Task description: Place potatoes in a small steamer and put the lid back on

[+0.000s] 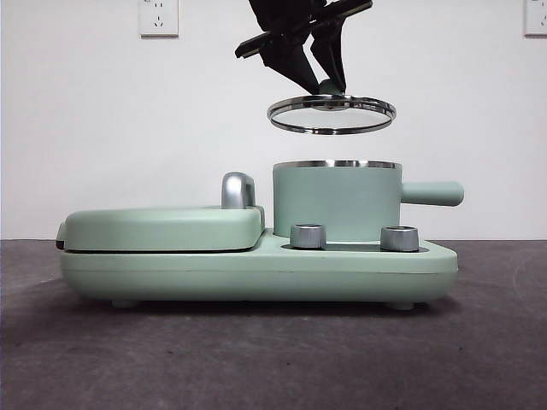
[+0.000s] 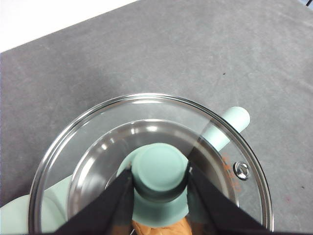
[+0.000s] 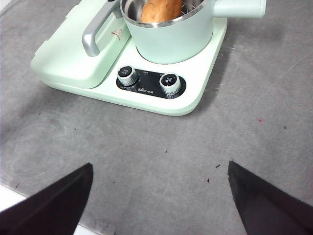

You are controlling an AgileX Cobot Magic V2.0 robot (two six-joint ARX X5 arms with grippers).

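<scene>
Right gripper (image 3: pixel 159 196) waits well back w/ jaws spread wide, nothing held. Potato (image 3: pixel 161 11) already sits inside small steamer (image 1: pixel 336 202). Above it, apart from the rim, left gripper (image 1: pixel 318 79) is clamped on the knob of the lid (image 1: pixel 332 114). Lid looks like glass: stiff, fragile, prob slippery, so knob is the only sound grip pt.

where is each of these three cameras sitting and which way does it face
Front view: low at table height, looking level at the mint green cylindrical steamer pot; left gripper descends from above.
Left wrist view: looks down through the round clear glass lid; its fingers clamp the knob.
Right wrist view: high, set back, fingers spread.
Both wrist views share the orange-brown potato inside the pot.
</scene>
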